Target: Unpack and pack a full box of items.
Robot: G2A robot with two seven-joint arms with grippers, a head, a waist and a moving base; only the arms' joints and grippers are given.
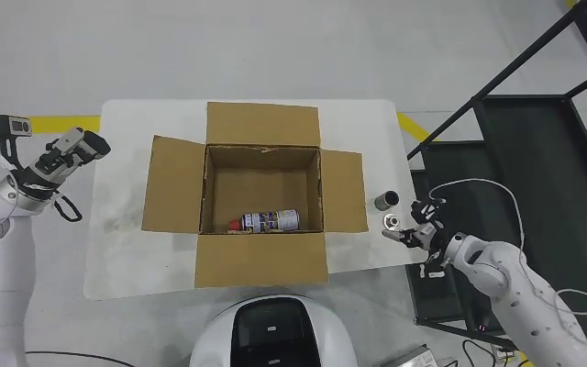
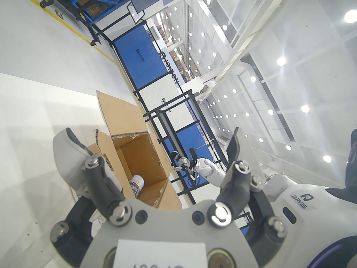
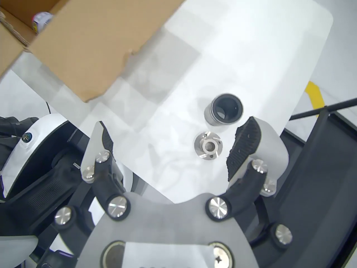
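One flanged hub (image 3: pixel 208 146) lies just beside the right gripper (image 3: pixel 175 131).

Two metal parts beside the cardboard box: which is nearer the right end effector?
The flat silver flanged hub, just off the open right end effector; the taller silver cylinder with a black bore stands beyond it.

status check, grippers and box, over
Left gripper open, empty, off the table's left edge. Right gripper open, by the flange and sleeve right of the box. One can lying in the box. Nothing in the way.
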